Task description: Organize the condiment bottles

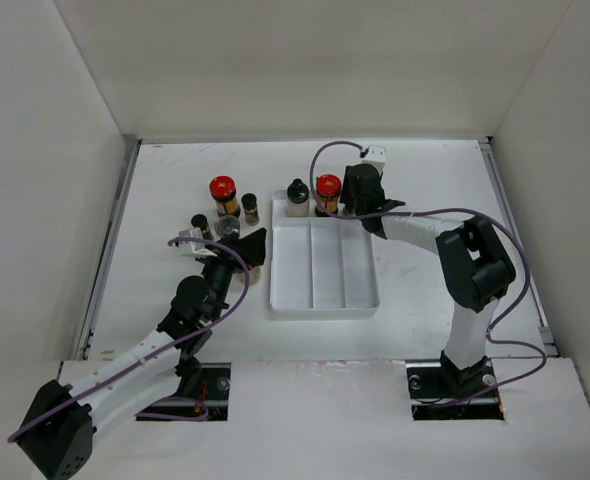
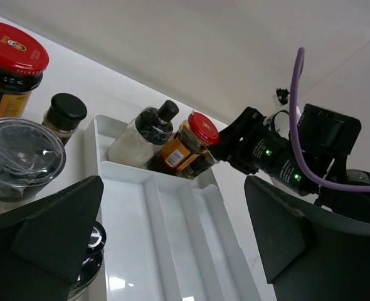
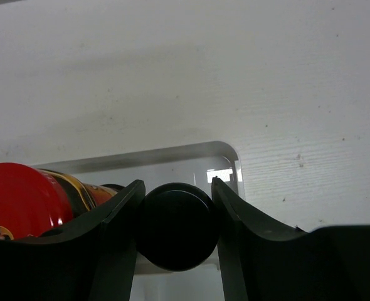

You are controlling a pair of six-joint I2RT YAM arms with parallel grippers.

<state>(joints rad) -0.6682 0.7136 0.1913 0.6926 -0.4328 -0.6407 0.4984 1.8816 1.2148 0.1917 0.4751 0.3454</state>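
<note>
A white divided tray (image 1: 320,290) lies mid-table. In its far compartment stand a black-capped bottle of white powder (image 1: 296,197) and a brown red-lidded jar (image 1: 327,189). My right gripper (image 1: 353,205) is shut on a small black-capped jar (image 3: 176,224) over the tray's far right corner, next to that red-lidded jar (image 3: 22,200). Left of the tray stand another red-lidded jar (image 1: 223,194), two small dark jars (image 1: 250,207) (image 1: 200,224) and a clear jar with a silvery lid (image 1: 227,229). My left gripper (image 1: 245,250) is open and empty at the tray's left edge (image 2: 172,244).
White walls enclose the table on the left, back and right. A further jar (image 2: 89,251) shows partly under my left finger (image 2: 53,232). The right arm (image 2: 279,163) reaches in over the tray's far end. The tray's three long compartments (image 2: 172,213) hold nothing.
</note>
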